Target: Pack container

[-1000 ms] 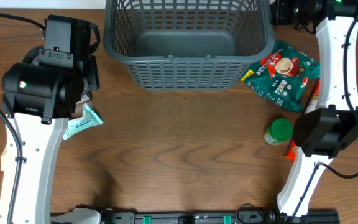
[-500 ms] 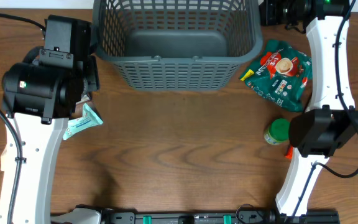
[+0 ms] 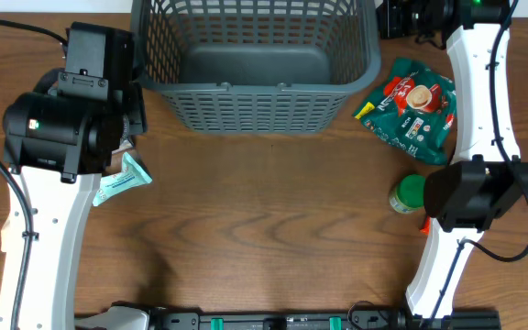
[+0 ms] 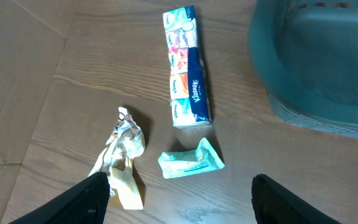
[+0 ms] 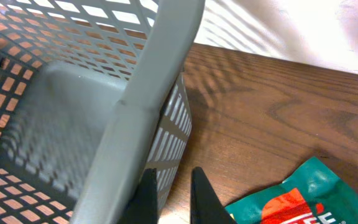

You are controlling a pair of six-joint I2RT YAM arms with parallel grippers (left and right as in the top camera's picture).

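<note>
The container (image 3: 255, 108) sits at the far middle of the table with its long axis running left to right, so its short right-hand wall is the end that faces your right arm. The right gripper (image 5: 171, 186) is at that wall: its fingers stand close together just under the rim. The wrist view is tight, but they look closed beside the lattice, not pinched on it. Any shift of the container therefore turns on that one corner, and a push there would likely swing the far end unless you move straight along the long axis. Your left gripper (image 4: 180, 188) hangs over the table to the left of the container, fingers wide apart and holding nothing. The container lies ahead and to the right of those fingers. Between them lie a small teal packet (image 4: 191, 160) and a crumpled wrapper (image 4: 124, 149). A tissue strip (image 4: 187, 68) lies beyond, pointing lengthwise away from the fingers. The left arm is nearer these. The green snack bag (image 3: 417, 108) lies beside the right arm.
</note>
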